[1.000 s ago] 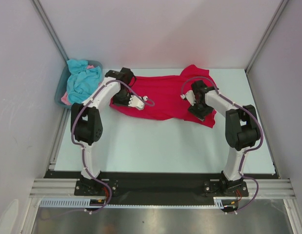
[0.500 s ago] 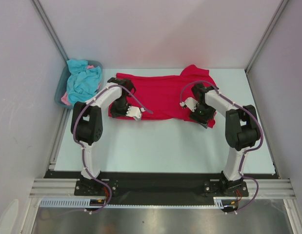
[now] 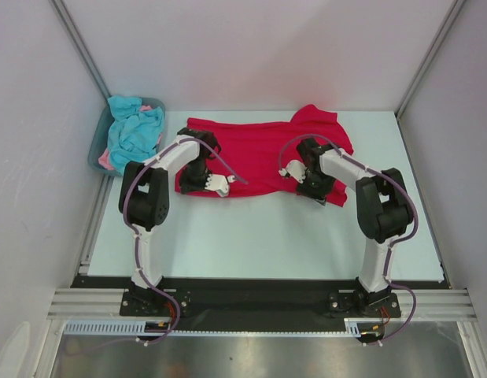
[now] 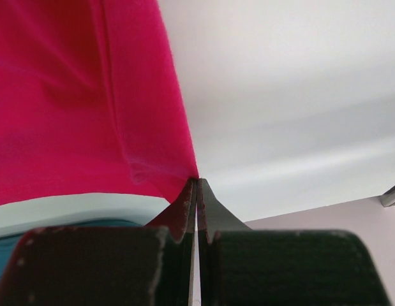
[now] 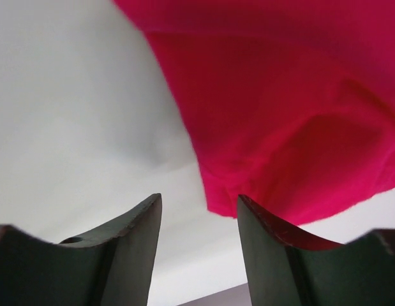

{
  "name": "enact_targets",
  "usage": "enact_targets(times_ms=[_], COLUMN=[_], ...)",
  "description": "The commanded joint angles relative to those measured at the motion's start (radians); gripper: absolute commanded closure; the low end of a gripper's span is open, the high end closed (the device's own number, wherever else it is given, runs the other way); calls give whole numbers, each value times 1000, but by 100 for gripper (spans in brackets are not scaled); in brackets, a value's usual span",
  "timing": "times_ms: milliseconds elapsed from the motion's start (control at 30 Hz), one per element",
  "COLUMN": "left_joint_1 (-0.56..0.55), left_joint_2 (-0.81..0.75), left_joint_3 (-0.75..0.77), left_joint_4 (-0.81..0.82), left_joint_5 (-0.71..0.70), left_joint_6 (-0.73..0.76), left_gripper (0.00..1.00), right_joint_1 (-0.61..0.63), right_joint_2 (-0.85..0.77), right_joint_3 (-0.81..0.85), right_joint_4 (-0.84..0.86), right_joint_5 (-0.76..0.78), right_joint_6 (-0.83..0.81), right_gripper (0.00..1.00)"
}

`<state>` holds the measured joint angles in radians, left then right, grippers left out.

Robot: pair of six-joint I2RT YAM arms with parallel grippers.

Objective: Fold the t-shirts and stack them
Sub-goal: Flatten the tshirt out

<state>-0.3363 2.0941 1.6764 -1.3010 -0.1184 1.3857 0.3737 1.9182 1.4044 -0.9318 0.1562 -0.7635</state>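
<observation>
L gripper (image 4: 196, 189) is clenched tight on the red t-shirt (image 3: 255, 153). In your left wrist view the two dark fingers (image 4: 178, 210) meet w/ no gap, and a corner of red cloth runs straight into the seam btwn them. From that pinch the cloth rises away as a sheet w/ a hem line running along it.

R gripper (image 5: 198, 201) is released: its jaws stand apart w/ nothing btwn them. The shirt's rounded red edge lies just beyond the tips, over the pale bench (image 3: 251, 228). You can't tell from that view whether either finger touches the cloth.

On the top cam you see the red t-shirt spread sideways across the far half of the bench, btwn the two arms. Its near-left corner is at the L gripper and its near-right part is at the R gripper. One sleeve bunches up at the far right, and the cloth is wrinkled.

At the far-left corner, the grey-blue tub (image 3: 94, 151) holds a crumpled turquoise t-shirt (image 3: 134, 130) piled above its rim. A bit of pink cloth (image 3: 106, 161) shows at the tub's near side. Tub and red t-shirt are apart, w/ the left arm's link btwn them.
</observation>
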Motion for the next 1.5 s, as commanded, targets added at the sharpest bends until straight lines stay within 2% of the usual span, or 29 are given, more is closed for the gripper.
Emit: enact_targets(times_ms=[0, 267, 333, 367, 433, 467, 533, 700, 867, 1067, 1200, 1367, 1400, 1467], left_joint_1=[-10, -10, -10, -10, -12, -13, -12, -12, -12, -20, -26, -33, -36, -40], left_joint_2=[-9, -23, -26, -28, -26, -26, -26, -25, -19, -19, -20, -28, -29, -40], left_joint_3=[42, 45, 52, 57, 59, 57, 59, 55, 55, 63, 66, 65, 63, 59], left_joint_4=[-30, -27, -27, -27, -26, -26, -23, -18, -18, -17, -17, -17, -17, -17], left_joint_5=[28, 56, 60, 65, 66, 66, 65, 72, 74, 74, 79, 89, 92, 92], left_joint_6=[-27, -45, -56, -59, -63, -66, -70, -80, -86, -93, -102, -112, -113, -114], left_gripper=[100, 100, 100, 100, 100, 100, 100, 100, 100, 100, 100, 100, 100, 100], right_joint_1=[-18, -48, -55, -58, -61, -61, -59, -76, -85, -120, -131, -130, -128, -125], right_joint_2=[42, 102, 111, 122, 125, 123, 113, 50, -51, -44, 17, 177, 223, 278], right_joint_3=[7, 15, 13, 16, 18, 22, 39, 201, 268, 265, 156, 128, 114, 123], right_joint_4=[83, 151, 166, 165, 160, 154, 110, -12, 83, 295, 607, 842, 989, 1115], right_joint_5=[43, 71, 85, 85, 86, 86, 66, -35, 32, 178, 327, 471, 529, 574], right_joint_6=[1, -8, -5, -5, -5, -10, -13, -10, -8, -28, -97, -183, -212, -278], right_gripper=[46, 52, 61, 71, 83, 100, 100, 100, 100, 100, 100, 100, 99, 94])
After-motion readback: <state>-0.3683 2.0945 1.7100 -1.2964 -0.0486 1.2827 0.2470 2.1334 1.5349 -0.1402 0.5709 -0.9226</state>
